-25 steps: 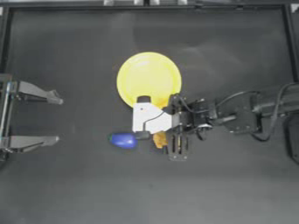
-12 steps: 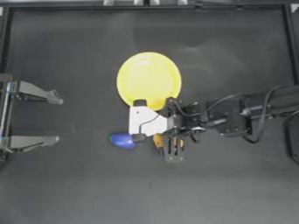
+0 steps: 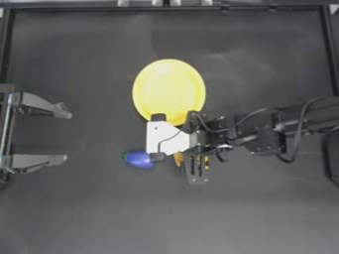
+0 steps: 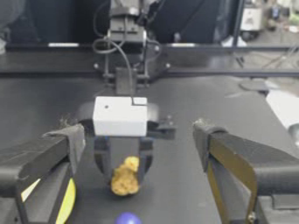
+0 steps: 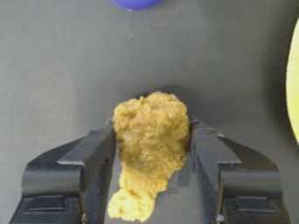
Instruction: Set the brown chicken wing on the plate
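Right claw [image 5: 152,144] was closed on the wing [image 5: 149,148], one jaw pressed against each side of it; the wing's top stuck out past the fingertips and a paler lump of it hung back between the jaws. From above, the right claw [image 3: 177,158] sat just off the plate [image 3: 169,89], at the part of the rim nearest it, with only a sliver of wing [image 3: 178,158] showing under the white wrist block. The left wrist view had the wing [image 4: 125,177] hanging between the two jaws with a dark gap under it, apparently clear of the tabletop [image 3: 86,213], though I couldn't tell for sure. The wing was not on the plate; the plate's edge [image 5: 293,83] lay just to one side of the claw, apart from it. A blue object [image 3: 140,159] lay on the tabletop just ahead of the fingertips, close but not touching, seen also at the edge of the right wrist view [image 5: 135,3]. Left claw [image 3: 59,135] was parked open at the left edge, well apart from everything, jaws spread wide.
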`<action>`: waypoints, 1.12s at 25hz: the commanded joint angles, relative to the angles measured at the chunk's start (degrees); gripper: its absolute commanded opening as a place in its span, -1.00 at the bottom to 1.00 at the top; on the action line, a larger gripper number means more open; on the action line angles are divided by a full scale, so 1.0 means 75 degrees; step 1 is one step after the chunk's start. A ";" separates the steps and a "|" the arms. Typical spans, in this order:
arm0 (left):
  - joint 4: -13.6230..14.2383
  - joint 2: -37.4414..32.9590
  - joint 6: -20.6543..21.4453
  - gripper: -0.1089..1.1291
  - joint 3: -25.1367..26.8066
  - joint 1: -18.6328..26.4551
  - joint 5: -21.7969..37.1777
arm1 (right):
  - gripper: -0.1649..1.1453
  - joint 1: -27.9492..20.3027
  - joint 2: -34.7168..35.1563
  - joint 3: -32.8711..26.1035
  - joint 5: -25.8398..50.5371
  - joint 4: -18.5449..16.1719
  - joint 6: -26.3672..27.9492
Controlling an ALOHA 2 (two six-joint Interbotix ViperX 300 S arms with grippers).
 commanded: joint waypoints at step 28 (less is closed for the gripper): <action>-0.0012 0.0328 0.0000 0.84 -0.0211 0.0012 -0.0023 | -0.09 -0.2145 -0.0375 -0.1945 0.1324 0.0914 -0.3457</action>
